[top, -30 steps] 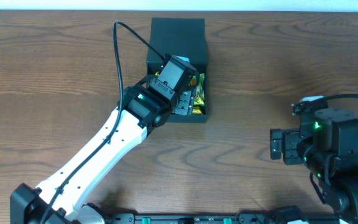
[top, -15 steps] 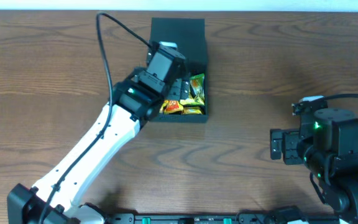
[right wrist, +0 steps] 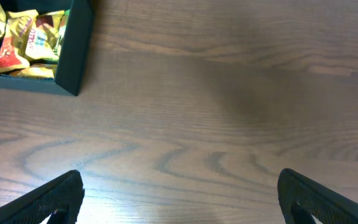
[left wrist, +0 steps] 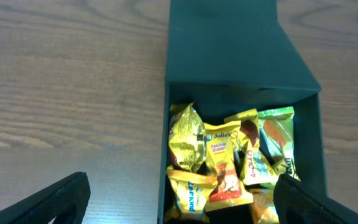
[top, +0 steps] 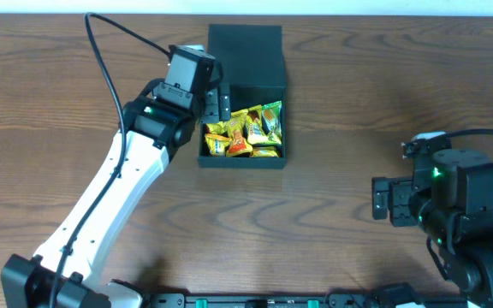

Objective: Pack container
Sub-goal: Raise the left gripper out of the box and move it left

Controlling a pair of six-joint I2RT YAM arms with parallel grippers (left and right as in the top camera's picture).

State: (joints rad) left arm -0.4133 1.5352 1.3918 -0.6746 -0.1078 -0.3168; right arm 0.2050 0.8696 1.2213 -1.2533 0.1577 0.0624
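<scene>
The dark teal-green container [top: 282, 128] sits on the wooden table at the back centre, its flap lid [top: 245, 55] open and lying back. Several yellow, orange and green snack packets [top: 245, 131] fill it. They also show in the left wrist view [left wrist: 225, 165] and at the right wrist view's top left corner [right wrist: 18, 38]. My left gripper [top: 216, 104] is open and empty, at the container's left rim; its fingers are well above the left wall [left wrist: 166, 149]. My right gripper [top: 382, 199] is open and empty over bare table at the right.
The left arm's black cable [top: 109, 60] arches over the table's back left. The table's far edge runs just behind the lid.
My left gripper has moved from above the container to the left and back, uncovering the packets inside. The right arm has not moved.
</scene>
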